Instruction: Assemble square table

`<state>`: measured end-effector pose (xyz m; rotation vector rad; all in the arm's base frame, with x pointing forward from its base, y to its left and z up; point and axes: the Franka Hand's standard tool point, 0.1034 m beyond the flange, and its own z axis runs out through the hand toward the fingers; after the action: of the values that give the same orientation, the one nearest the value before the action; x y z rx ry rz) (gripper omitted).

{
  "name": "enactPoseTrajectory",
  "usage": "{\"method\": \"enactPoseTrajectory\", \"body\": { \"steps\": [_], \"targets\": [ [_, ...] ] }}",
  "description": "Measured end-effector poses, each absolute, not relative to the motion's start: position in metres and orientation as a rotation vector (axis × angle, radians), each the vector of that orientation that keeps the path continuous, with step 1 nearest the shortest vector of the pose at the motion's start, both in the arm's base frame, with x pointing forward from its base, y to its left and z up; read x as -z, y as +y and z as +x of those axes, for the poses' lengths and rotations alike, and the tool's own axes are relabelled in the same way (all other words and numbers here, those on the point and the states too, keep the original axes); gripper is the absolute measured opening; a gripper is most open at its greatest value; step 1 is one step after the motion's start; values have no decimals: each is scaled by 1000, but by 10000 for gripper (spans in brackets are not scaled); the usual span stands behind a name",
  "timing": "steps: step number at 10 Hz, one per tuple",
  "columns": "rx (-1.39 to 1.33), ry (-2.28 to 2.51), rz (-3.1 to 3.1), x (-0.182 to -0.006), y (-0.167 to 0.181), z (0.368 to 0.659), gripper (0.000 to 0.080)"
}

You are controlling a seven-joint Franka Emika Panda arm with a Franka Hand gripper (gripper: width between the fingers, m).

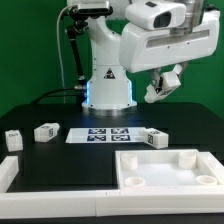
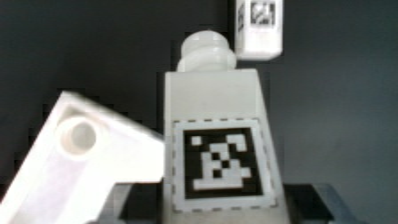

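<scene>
My gripper [image 1: 160, 90] hangs above the table at the exterior view's right, shut on a white tagged leg [image 1: 154, 94]. In the wrist view the leg [image 2: 217, 120] stands between my fingers [image 2: 135, 202], its tag facing the camera and its rounded end pointing away. The large white square panel [image 1: 160, 167] lies at the front right, with round sockets in its corners. One corner of it with a socket shows in the wrist view [image 2: 80, 150]. A second leg [image 2: 260, 25] lies beyond the held one.
The marker board [image 1: 107, 134] lies in front of the robot base [image 1: 106, 85]. Loose tagged legs lie at its left [image 1: 45, 131], far left [image 1: 12, 139] and right [image 1: 153, 138]. A plain white bar [image 1: 8, 176] sits at the front left edge.
</scene>
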<state>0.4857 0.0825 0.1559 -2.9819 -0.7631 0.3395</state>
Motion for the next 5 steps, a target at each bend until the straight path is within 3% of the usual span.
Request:
{"method": "enactPoseTrajectory", "body": {
  "steps": [1,4,5],
  "targets": [
    [-266,-756,-2982,-155,87,502,291],
    [40,-669,-2978,-175,85,580,291],
    [112,-676,-2980,-181,88,593,291]
  ]
}}
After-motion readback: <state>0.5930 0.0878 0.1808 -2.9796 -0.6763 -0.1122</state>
